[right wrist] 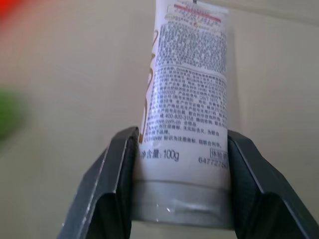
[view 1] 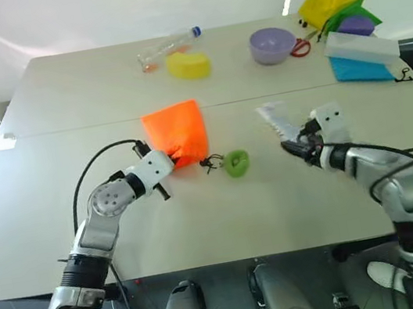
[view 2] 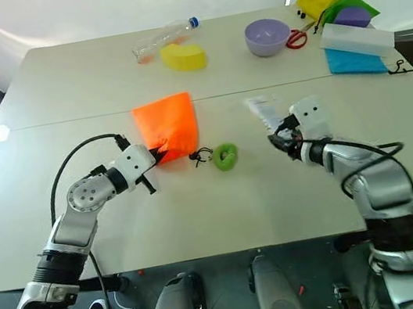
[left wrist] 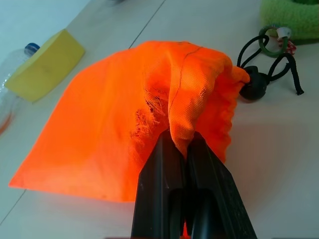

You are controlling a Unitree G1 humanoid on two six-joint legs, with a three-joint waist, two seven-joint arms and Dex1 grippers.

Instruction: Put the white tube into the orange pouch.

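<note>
Surface spans the frame; pouch lies at centre, its gathered mouth pinched in the clenched left gripper, cord and green ring just right of it. Right gripper, centre-right, is grasping the tube near its cap, crimped end pointing up-left, clear of the surface.
</note>
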